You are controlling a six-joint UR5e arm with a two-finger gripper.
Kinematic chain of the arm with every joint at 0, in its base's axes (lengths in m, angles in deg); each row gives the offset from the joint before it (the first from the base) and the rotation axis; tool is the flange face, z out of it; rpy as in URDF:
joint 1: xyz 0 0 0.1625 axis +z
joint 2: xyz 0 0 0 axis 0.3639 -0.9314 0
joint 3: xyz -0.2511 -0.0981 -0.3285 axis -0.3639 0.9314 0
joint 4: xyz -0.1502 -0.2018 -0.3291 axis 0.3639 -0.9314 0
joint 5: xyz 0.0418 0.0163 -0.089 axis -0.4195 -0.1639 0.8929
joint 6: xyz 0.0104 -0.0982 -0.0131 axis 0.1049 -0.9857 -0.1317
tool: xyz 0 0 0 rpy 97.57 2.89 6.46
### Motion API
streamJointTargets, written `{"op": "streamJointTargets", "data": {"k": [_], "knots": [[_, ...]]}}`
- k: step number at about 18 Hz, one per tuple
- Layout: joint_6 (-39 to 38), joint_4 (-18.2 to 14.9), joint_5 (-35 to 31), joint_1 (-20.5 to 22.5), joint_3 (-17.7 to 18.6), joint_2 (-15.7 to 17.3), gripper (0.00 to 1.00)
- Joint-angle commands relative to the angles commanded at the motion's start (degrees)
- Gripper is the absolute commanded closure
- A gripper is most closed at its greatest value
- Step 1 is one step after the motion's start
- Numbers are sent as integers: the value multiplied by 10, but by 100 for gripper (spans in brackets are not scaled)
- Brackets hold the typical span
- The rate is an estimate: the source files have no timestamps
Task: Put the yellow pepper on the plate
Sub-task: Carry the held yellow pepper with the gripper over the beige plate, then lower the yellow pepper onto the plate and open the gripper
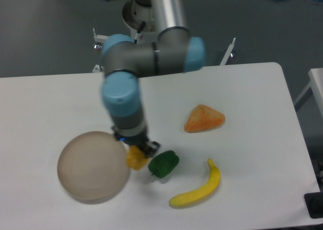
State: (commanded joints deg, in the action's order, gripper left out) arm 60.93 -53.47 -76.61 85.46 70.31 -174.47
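Note:
My gripper (138, 153) is shut on the yellow pepper (136, 159) and holds it above the table, right at the right rim of the plate. The pepper is small, blocky and yellow-orange, and it hangs just below the fingers. The plate (91, 165) is round, flat and beige-tan, and it lies at the front left of the table with nothing on it. The pepper sits between the plate's edge and the green pepper.
A green pepper (164, 164) lies just right of the gripper. A yellow banana (198, 187) lies at the front right. An orange triangular wedge (203, 118) lies further back right. The arm's base (149, 33) stands behind the table.

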Motion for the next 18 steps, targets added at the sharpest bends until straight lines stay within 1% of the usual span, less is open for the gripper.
{"op": "streamJointTargets", "data": {"k": [2, 4, 5, 12, 18], "knots": [[-18, 0, 21, -11, 15, -1, 48], [-45, 3, 33, -19, 26, -11, 48], [-48, 4, 33, -32, 27, -19, 48], [-62, 6, 28, -40, 27, -39, 48], [-62, 6, 24, -41, 27, -46, 48]]}}
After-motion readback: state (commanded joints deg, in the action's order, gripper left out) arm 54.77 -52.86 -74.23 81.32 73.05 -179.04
